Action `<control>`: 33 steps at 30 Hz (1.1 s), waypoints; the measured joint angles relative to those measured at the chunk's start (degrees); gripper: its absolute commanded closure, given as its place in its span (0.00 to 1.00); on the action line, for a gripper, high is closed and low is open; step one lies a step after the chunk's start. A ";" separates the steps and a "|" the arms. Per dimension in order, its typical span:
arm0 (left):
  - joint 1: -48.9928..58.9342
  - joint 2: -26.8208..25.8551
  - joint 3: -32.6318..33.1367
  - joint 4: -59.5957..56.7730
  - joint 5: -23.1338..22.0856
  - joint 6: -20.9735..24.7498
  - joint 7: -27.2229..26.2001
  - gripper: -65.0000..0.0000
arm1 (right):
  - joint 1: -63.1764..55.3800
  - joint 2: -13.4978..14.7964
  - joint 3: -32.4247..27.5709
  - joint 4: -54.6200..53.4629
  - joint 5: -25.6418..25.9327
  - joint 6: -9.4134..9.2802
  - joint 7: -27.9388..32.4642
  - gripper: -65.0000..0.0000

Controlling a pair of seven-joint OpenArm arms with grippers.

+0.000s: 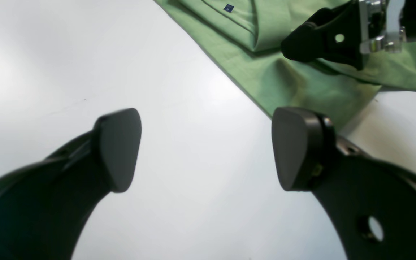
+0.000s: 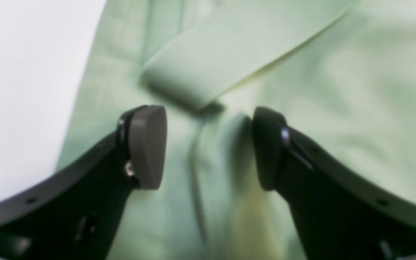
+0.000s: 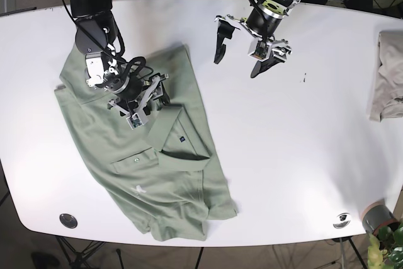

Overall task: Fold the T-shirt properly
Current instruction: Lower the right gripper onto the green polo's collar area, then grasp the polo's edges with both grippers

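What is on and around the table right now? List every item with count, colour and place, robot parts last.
T-shirt: one, green, left half of the table, partly folded.
Label: one, blue, at the shirt's collar.
Folded cloth: one, grey-beige, right table edge.
Table: one, white.
Disc: one, dark, front left corner.
Cup: one, grey, front right corner.
Plant: one, green, off the front right corner.
Right gripper: one, black, open over the shirt.
Left gripper: one, black, open above bare table.

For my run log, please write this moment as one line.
green T-shirt: partly folded | right gripper: jaws open over shirt | left gripper: jaws open, empty, above table
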 measured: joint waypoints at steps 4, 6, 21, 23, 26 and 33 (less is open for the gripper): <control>0.09 0.00 0.07 0.00 -0.02 -0.02 0.00 0.21 | 0.00 0.11 0.11 -0.37 0.00 0.00 0.59 0.47; 0.15 0.00 0.07 0.00 0.00 0.00 0.00 0.21 | 0.00 0.13 0.11 -0.39 0.00 0.02 0.61 0.50; 0.11 0.00 0.07 0.00 0.00 0.00 0.00 0.21 | -0.02 0.28 0.11 -0.76 0.00 0.00 0.48 0.97; 0.09 0.00 0.07 0.00 0.00 -0.02 0.00 0.21 | -0.13 0.31 0.13 -0.35 -0.02 0.00 0.42 0.97; 0.00 0.00 0.07 0.00 -0.02 0.00 0.00 0.21 | -0.59 0.44 0.17 2.40 -0.13 -0.22 -0.04 0.97; -0.04 0.31 0.04 0.00 -0.02 0.02 -0.04 0.20 | -0.79 2.16 0.35 12.33 -0.02 -0.31 -2.49 0.97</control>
